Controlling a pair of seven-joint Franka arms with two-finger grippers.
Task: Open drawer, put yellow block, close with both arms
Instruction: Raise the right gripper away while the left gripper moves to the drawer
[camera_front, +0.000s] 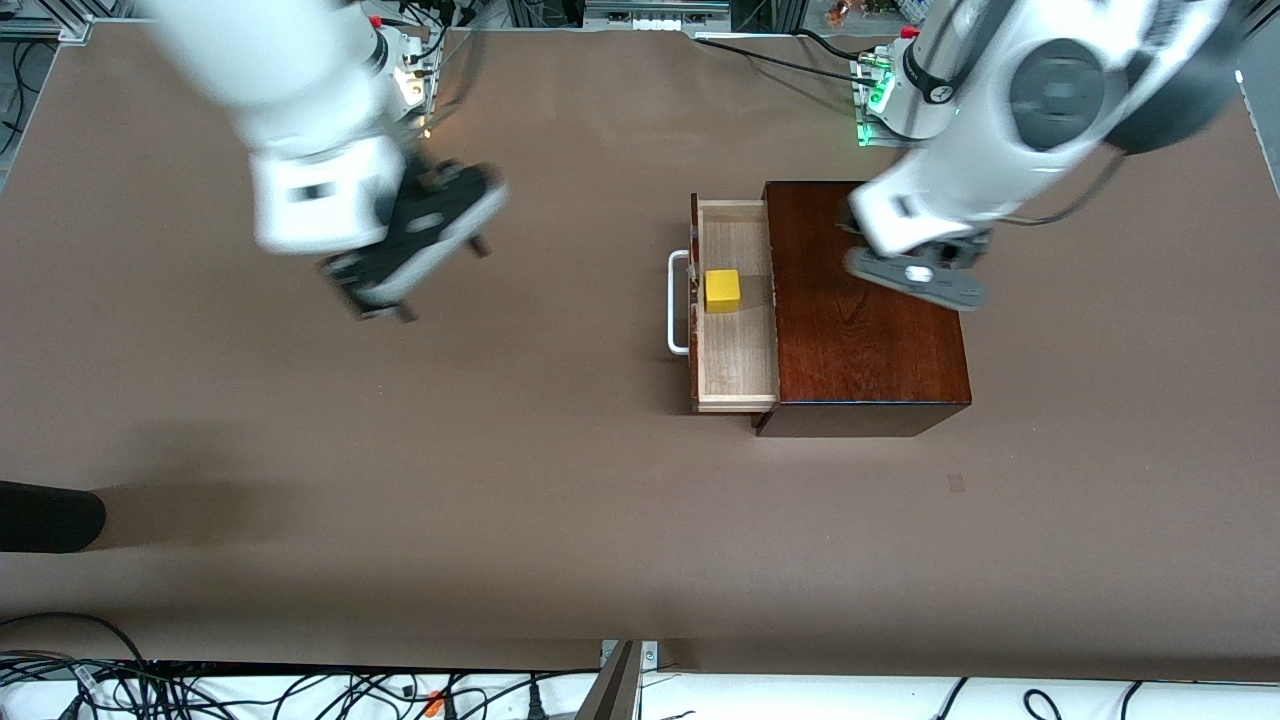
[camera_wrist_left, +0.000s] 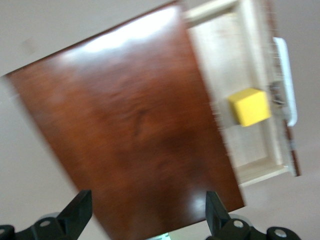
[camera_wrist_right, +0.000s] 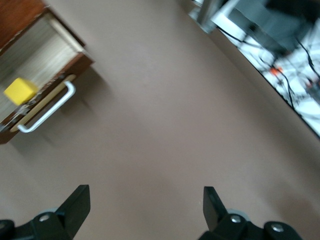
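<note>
yellow block (camera_front: 722, 290) in open drawer (camera_front: 737, 380), left gripper (camera_wrist_left: 150, 212) wide apart, empty over box (camera_front: 860, 310), right gripper (camera_wrist_right: 146, 207) spread empty over bare table (camera_front: 400, 480), wrist views show fingers

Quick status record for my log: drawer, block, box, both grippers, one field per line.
drawer: pale wood tray with white U-shaped handle, pulled open
block: small yellow cube inside the tray, apart from both grippers
box: glossy dark mahogany case
left gripper: open, empty, over the box top
right gripper: open, empty, over bare brown table toward the right arm's end
</note>
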